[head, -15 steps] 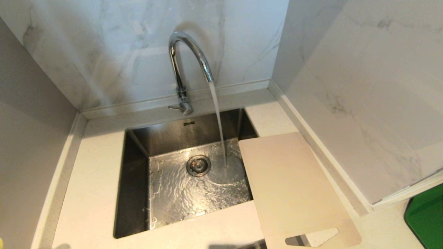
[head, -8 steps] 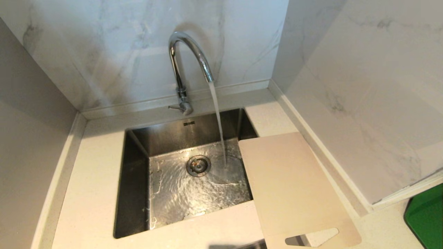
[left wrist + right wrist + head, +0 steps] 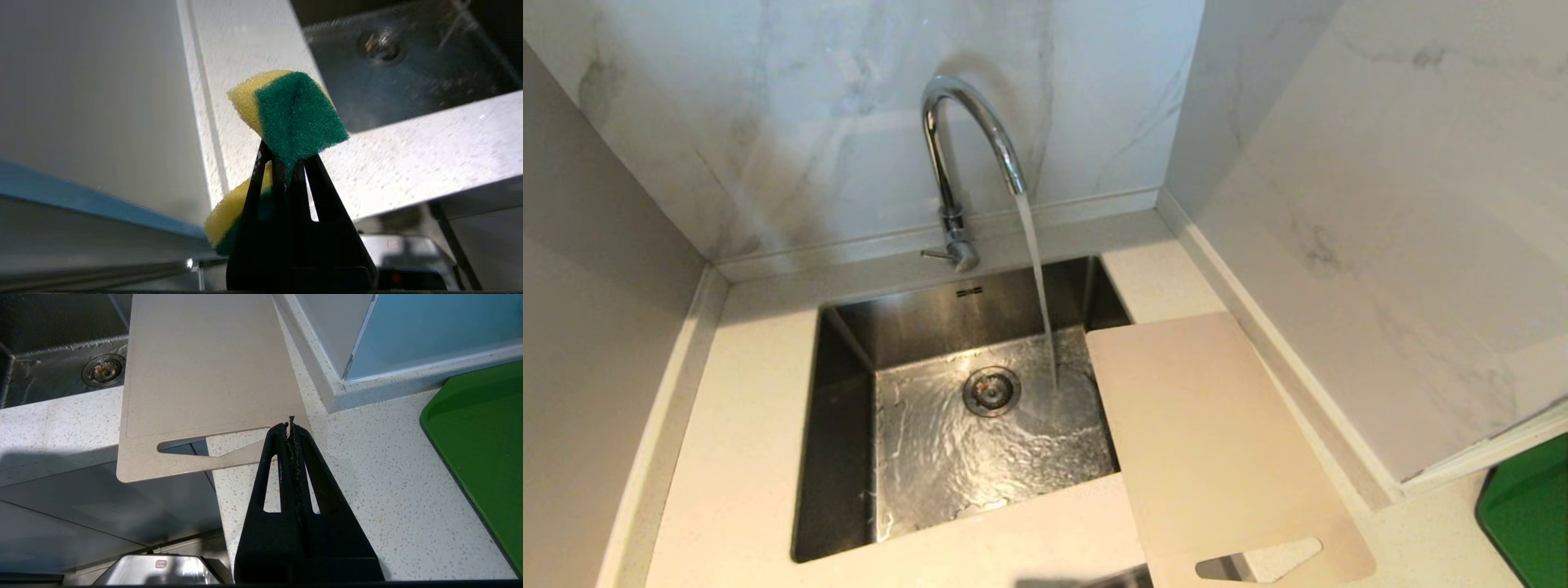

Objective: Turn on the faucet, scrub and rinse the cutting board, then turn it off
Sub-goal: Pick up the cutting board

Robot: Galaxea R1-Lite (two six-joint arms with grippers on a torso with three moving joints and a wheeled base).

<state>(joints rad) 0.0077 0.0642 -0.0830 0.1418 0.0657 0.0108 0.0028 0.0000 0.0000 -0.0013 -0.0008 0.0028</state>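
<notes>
The chrome faucet (image 3: 968, 147) stands behind the sink (image 3: 845, 457) with water streaming from its spout into the basin; its small lever (image 3: 938, 255) points left. The pale beige cutting board (image 3: 1217, 441) lies flat on the counter right of the sink, overhanging the sink's right edge, with its handle slot partly past the counter's front edge. My left gripper (image 3: 286, 157) is shut on a yellow and green sponge (image 3: 298, 114), near the counter left of the sink. My right gripper (image 3: 291, 426) is shut and empty, hanging just in front of the board's (image 3: 204, 363) handle end. Neither gripper shows in the head view.
A green slab (image 3: 1531, 514) lies on the counter at the far right, also seen as the green slab (image 3: 486, 437) in the right wrist view. Marble walls enclose the sink at the back and right. The speckled counter (image 3: 743, 425) runs round the sink.
A yellow speck of the sponge at the head view's lower left corner has dropped out of sight. Water keeps running; the board has not moved.
</notes>
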